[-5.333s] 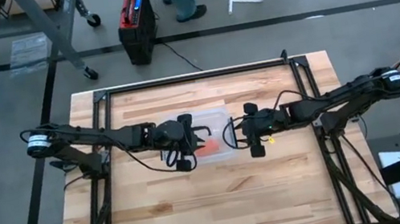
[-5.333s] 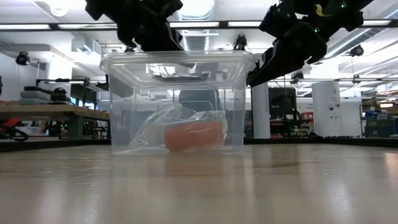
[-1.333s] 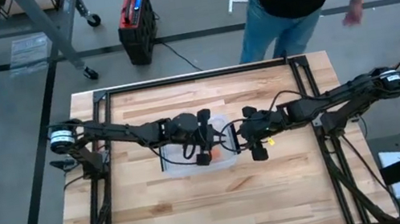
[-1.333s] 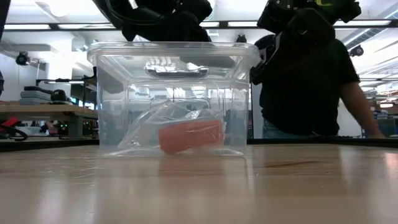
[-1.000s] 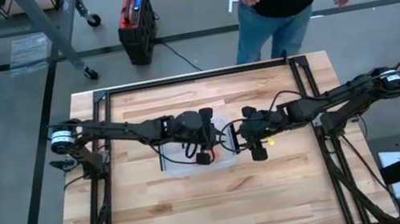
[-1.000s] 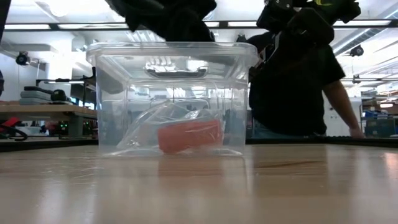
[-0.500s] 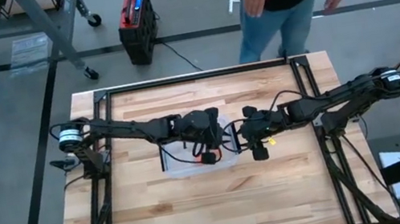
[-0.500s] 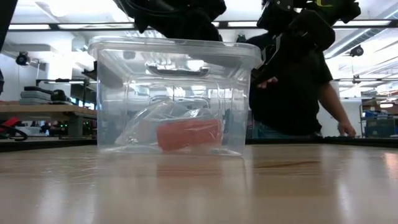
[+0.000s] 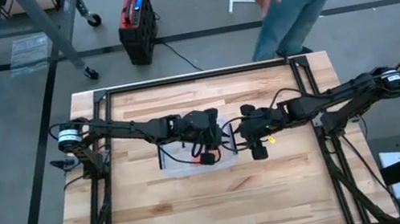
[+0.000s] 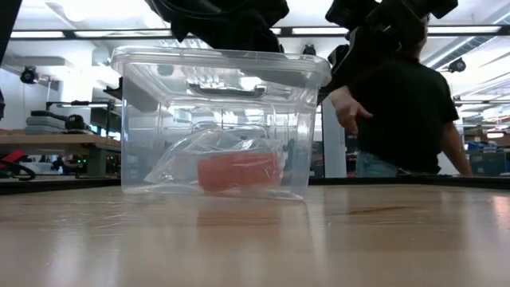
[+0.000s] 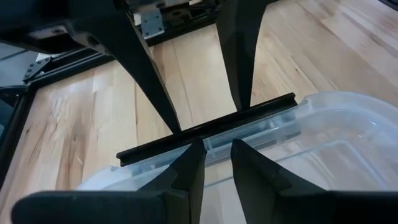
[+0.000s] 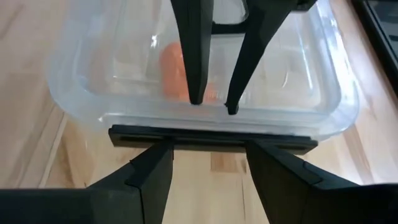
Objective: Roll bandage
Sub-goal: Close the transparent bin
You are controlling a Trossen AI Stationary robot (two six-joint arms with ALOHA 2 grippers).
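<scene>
Overhead, table-level and two close wrist cameras share the clear box (image 10: 215, 119).

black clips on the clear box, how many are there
2. One clip runs along the box edge facing the right gripper; the other clip runs along the opposite edge. Others may be hidden under the arms.

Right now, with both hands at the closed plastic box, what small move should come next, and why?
Probably lift the black latch under the left hand. The lid is on the clear box, so the orange bandage roll inside cannot be reached. The right hand sits at the same latch; the opposite one likely needs releasing too.
</scene>
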